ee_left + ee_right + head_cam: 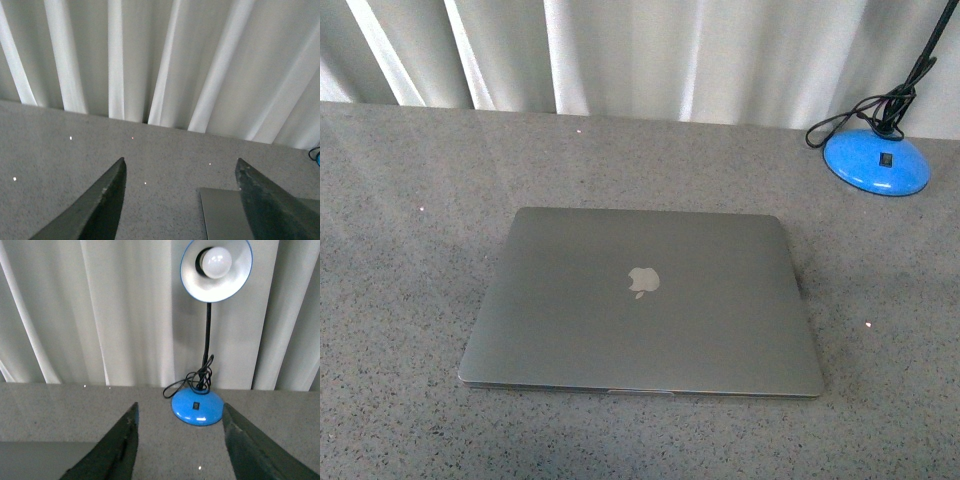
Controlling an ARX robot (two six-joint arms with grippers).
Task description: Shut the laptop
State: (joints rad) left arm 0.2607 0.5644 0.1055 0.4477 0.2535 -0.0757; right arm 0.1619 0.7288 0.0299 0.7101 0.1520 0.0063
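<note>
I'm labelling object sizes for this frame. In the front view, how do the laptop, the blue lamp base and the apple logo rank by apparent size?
1. The laptop, lid shut, by far the largest.
2. The blue lamp base; it sits farther back, so it looks smaller than it is.
3. The apple logo, smallest.

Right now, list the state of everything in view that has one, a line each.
laptop: lid fully shut, lying flat on the table, logo up.
desk lamp: upright, bulb unlit, cord coiled at its blue base.
left pincer: open, empty, above the table beside the laptop's corner.
right pincer: open, empty, facing the lamp.
curtain: drawn across behind the table.
</note>
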